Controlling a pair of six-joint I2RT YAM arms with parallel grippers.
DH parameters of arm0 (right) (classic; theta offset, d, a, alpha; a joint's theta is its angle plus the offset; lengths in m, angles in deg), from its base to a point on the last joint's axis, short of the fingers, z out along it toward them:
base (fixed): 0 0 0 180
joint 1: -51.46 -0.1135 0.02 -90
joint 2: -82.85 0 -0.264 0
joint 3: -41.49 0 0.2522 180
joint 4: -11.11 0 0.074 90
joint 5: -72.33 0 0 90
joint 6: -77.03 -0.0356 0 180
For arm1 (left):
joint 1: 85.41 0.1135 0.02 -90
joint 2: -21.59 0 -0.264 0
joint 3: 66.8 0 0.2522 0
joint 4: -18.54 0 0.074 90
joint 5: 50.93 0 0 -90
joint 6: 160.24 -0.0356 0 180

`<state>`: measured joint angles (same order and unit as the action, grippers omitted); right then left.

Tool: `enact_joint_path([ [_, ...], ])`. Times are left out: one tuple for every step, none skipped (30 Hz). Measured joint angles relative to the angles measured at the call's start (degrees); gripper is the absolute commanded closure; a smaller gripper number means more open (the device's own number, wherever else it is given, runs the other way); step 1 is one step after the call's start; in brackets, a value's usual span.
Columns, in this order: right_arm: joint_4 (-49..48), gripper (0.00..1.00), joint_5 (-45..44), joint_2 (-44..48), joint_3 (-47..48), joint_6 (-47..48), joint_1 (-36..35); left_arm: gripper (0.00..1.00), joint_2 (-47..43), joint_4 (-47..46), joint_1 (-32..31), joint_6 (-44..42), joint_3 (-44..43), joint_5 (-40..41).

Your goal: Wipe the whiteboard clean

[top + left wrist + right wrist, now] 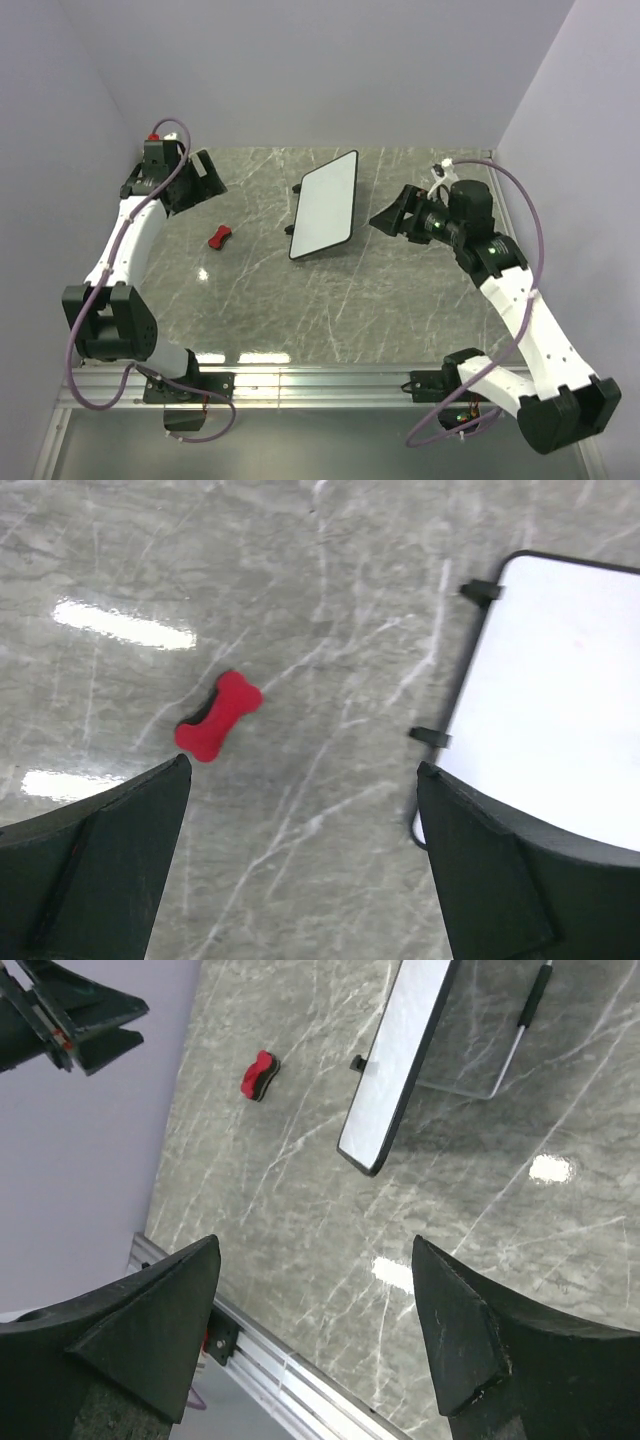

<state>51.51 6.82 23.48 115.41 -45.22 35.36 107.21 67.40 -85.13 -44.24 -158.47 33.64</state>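
Left claw: upper left of the top view, fingers spread wide, nothing between them. In its own wrist view the left claw shows as two dark fingers in the bottom corners, with bare desk in the gap.

Right claw: right of centre in the top view, tips pointing toward the frame's left. It is open and holds nothing. In its wrist view the right claw frames grey marbled desk between two dark fingers.

Red bone-shaped eraser: on the desk below and right of the left claw, apart from it. In the left wrist view the eraser sits left of centre, just above the left finger. It touches neither the claw nor the board.

Whiteboard: upper centre of the top view, between the two claws. It is a long rectangle with a thin black frame, slanted from upper right to lower left. Its right edge is near the right claw's tips, with a gap showing. The left claw is well apart. The face reads plain white. Two small black feet stick out from its left edge.

In the left wrist view the whiteboard fills the right side, and its lower edge passes behind the right finger. In the right wrist view the whiteboard is at top centre, seen nearly edge-on, with the eraser left of it.
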Motion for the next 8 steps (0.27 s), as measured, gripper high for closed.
enact_joint_path([
  [0.0,0.16,-0.2,1.2,-0.4,0.0,0.0,0.01,-0.7,0.0,0.0,0.3,0.0,-0.3],
  [0.1,0.16,-0.3,2.1,-0.9,0.0,0.0,0.0,-1.5,0.0,0.0,0.7,0.0,-0.9],
  [0.2,0.16,-0.5,2.8,-1.5,0.0,0.0,0.0,-2.0,0.1,0.0,0.7,0.0,-1.0],
  [0.2,0.16,-0.6,3.6,-2.4,-0.1,0.0,0.0,-2.7,0.2,0.0,0.8,0.0,-1.1],
  [0.6,0.16,-0.7,4.4,-3.6,-0.1,0.0,0.01,-3.3,0.4,0.0,0.8,0.0,-1.2],
  [1.1,0.16,-0.9,5.1,-4.7,-0.2,0.0,0.0,-3.7,0.6,0.0,0.7,0.0,-1.3],
  [1.6,0.16,-1.0,5.9,-6.0,-0.3,0.0,0.0,-4.0,0.7,0.0,0.6,0.0,-1.5],
  [2.0,0.16,-1.0,6.7,-7.0,-0.3,0.0,0.0,-4.2,1.0,0.0,0.6,0.0,-1.9],
])
